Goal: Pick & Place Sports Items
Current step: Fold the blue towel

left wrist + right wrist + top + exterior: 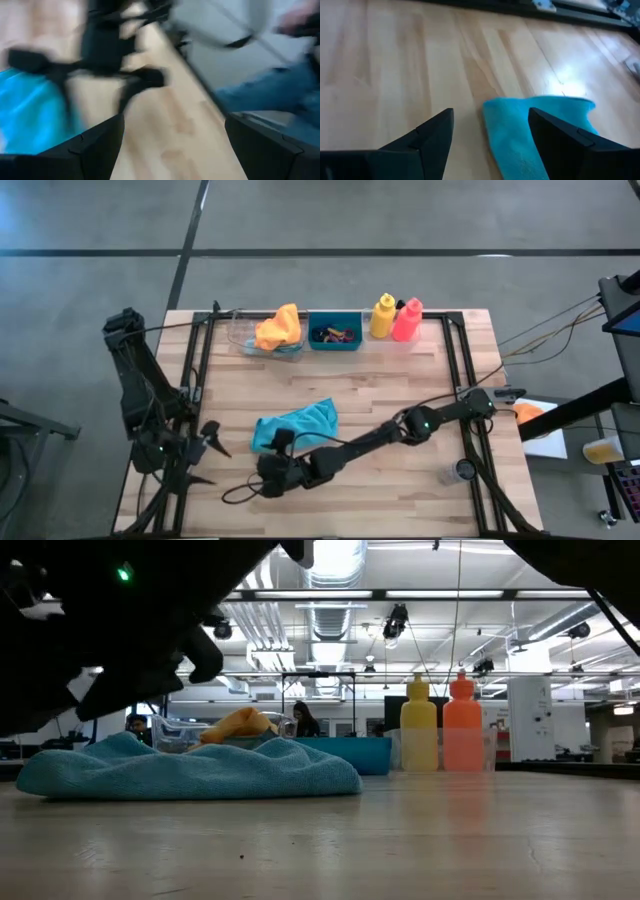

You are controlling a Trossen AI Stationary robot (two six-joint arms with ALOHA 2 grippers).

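Observation:
A teal cloth (297,425) lies crumpled on the wooden table, left of centre; it also shows in the low view (190,772). My right gripper (272,448) is open just above the cloth's near-left corner (512,127), one finger over the cloth and one over bare wood. My left gripper (212,452) is open and empty at the table's near left. An orange cloth (278,328) lies in a clear tray. A yellow bottle (382,316) and a pink-red bottle (407,320) stand upright at the far edge. Small rings (336,335) lie in the teal bin.
The clear tray (243,340), the teal bin (335,344) and the bottles line the far edge. A small round jar (462,471) stands at the near right. A dark cable (240,492) loops near the front edge. Bare wood lies at the table's centre and right.

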